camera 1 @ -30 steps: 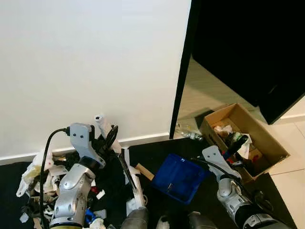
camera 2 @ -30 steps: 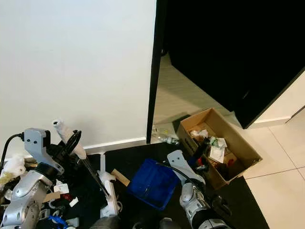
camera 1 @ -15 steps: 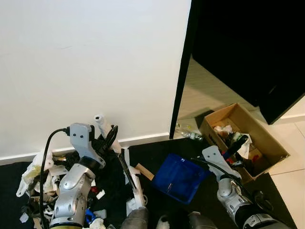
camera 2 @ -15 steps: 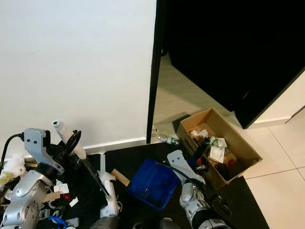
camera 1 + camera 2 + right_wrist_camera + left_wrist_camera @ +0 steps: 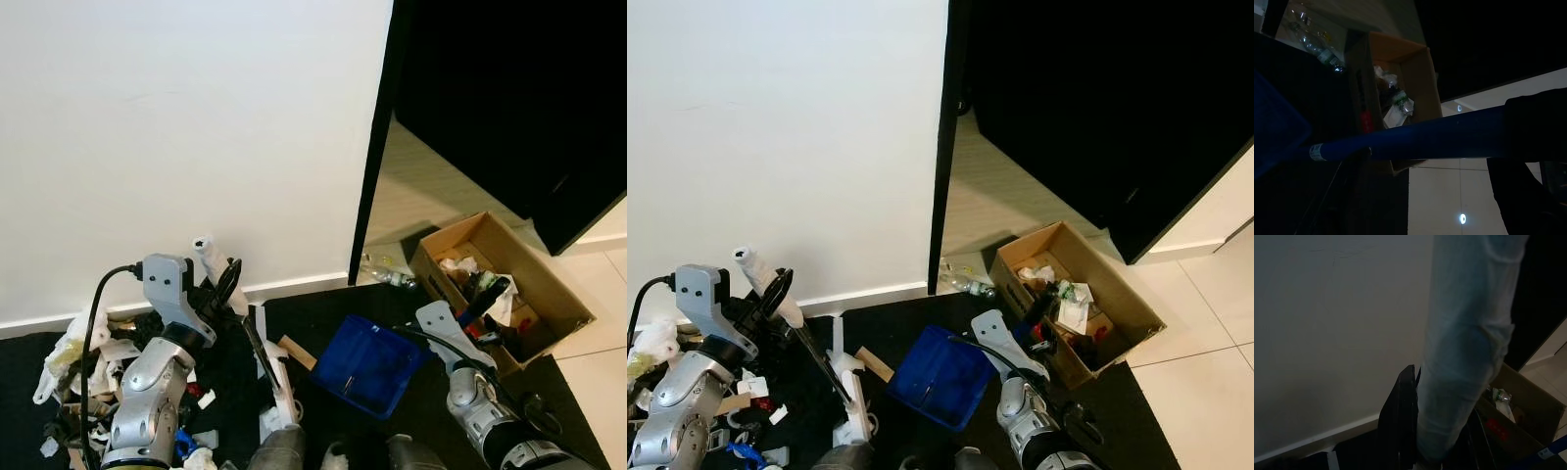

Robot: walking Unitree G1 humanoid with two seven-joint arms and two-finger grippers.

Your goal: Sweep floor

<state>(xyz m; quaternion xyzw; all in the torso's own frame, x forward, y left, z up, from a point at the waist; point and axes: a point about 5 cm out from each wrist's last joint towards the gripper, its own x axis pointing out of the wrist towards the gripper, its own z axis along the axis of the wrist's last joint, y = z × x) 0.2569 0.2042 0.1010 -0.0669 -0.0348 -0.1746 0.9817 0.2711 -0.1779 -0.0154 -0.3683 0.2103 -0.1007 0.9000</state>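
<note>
Black mat (image 5: pixel 323 308) meets a white wall (image 5: pixel 176 127). Left claw (image 5: pixel 223 284) clamps the broom handle (image 5: pixel 211 266). Right claw (image 5: pixel 487 299) grips the blue dustpan (image 5: pixel 367 364) at 3 o'clock, by the cardboard box (image 5: pixel 549 294).

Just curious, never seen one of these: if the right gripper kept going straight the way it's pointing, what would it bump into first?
Probably the open cardboard box of rubbish: the right gripper, clamped on the blue dustpan handle, points toward it, though depth is uncertain.

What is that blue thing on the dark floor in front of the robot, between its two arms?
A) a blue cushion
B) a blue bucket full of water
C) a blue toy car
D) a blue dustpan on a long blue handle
D: the blue dustpan lies on the dark floor, and its long blue handle runs back into the right gripper.
</note>
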